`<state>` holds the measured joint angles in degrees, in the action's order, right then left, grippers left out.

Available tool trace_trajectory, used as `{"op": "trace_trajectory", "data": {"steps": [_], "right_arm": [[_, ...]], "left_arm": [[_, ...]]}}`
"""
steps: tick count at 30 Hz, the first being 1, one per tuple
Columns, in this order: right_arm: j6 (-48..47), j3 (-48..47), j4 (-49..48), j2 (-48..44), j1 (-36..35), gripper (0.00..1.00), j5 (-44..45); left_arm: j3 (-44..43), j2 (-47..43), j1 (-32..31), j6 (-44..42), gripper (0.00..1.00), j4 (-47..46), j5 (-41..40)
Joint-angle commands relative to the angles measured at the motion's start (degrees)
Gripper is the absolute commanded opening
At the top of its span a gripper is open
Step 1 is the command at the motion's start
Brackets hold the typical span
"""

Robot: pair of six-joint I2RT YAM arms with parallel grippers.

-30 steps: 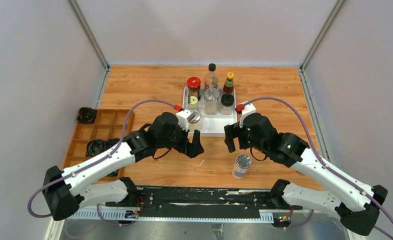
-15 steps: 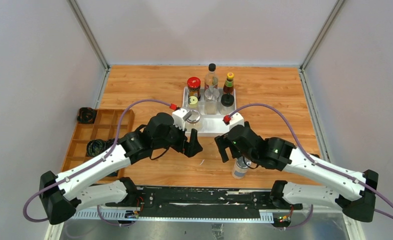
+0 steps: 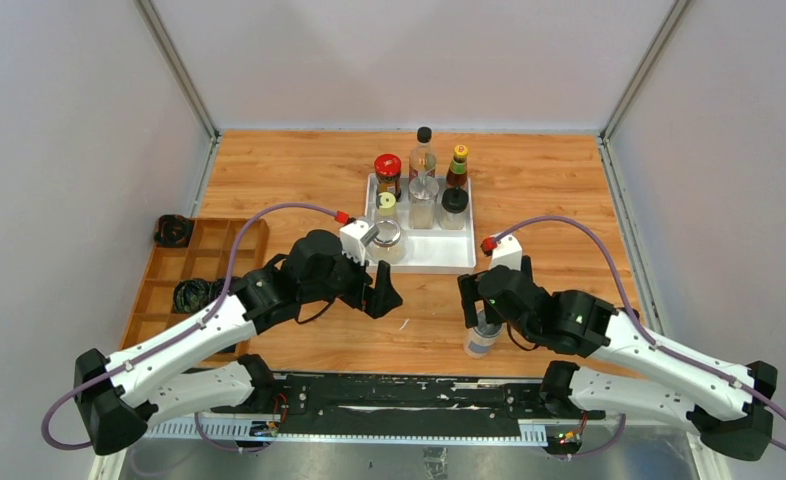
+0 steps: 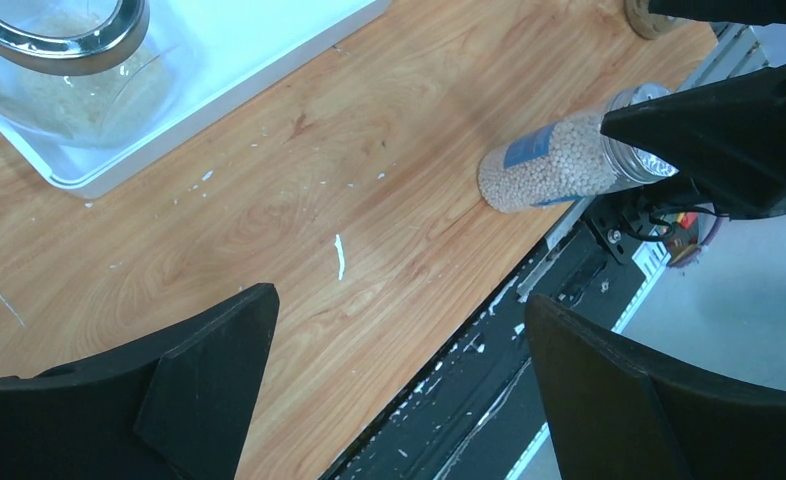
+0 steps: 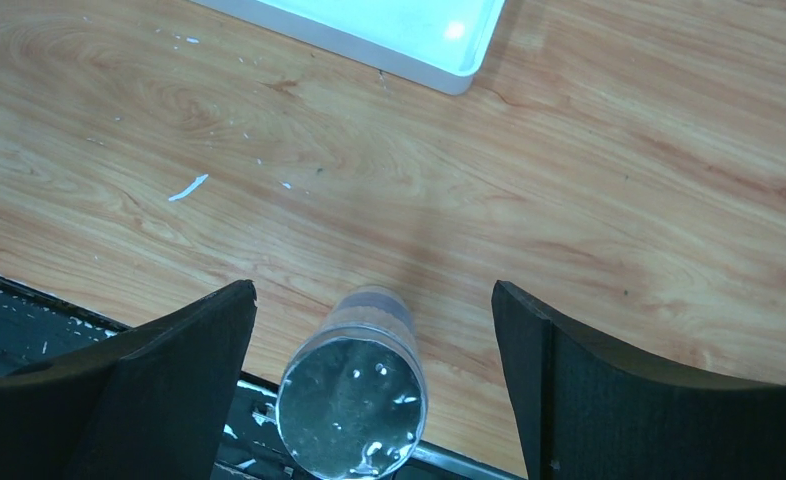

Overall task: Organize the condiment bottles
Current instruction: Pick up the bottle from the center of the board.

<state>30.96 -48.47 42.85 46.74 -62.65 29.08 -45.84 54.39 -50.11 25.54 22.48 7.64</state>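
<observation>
Light was bright, even and overhead; shadows were soft and short. A glare spot sat on the white tray (image 5: 439,50), specular flecks on the silver-capped jar (image 5: 351,405). Focus was sharp.

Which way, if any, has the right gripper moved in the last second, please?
Yes. The right gripper moved away from the tray toward the near edge, and now hangs open over the lone jar.

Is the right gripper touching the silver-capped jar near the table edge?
Apart. Right wrist view: right gripper open, wood showing between each jaw and the silver-capped clear jar.
</observation>
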Motion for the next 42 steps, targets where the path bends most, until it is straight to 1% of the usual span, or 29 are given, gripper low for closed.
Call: {"op": "trace_trajectory", "data": {"steps": [1,8,11,20,27,33,38,42], "right_arm": [[4.05,2.14,3.61,-2.37,-0.76,0.94,2.88],[1.96,4.05,2.24,-5.2,-0.75,0.95,0.22],[1.1,4.55,1.78,-6.71,-0.74,0.95,-1.11],[-1.24,5.75,-0.45,-7.51,-0.89,0.96,-5.13],[-2.98,3.37,-1.5,-4.02,-1.78,0.96,-6.94],[-0.8,2.28,-0.89,-2.77,-6.72,0.96,-4.53],[2.84,1.73,2.33,-3.02,-12.94,0.96,3.41],[4.48,1.02,4.43,-2.41,-13.61,0.96,5.43]], "left_arm": [[0.41,0.68,-0.52,0.49,1.0,-1.78,1.15],[-3.21,6.85,-0.67,2.3,1.0,0.18,2.6],[-5.25,8.3,-1.34,2.95,1.0,1.27,1.6],[-7.85,6.72,-1.66,3.34,1.0,5.11,-2.39],[-7.2,5.84,-1.73,3.19,1.0,4.88,-3.33],[-5.94,4.67,-1.73,3.5,1.0,1.77,-3.6],[-5.52,3.98,-1.74,3.69,1.0,0.94,-2.65],[-3.79,2.74,-1.82,4.3,1.0,-0.39,-1.28]]}}
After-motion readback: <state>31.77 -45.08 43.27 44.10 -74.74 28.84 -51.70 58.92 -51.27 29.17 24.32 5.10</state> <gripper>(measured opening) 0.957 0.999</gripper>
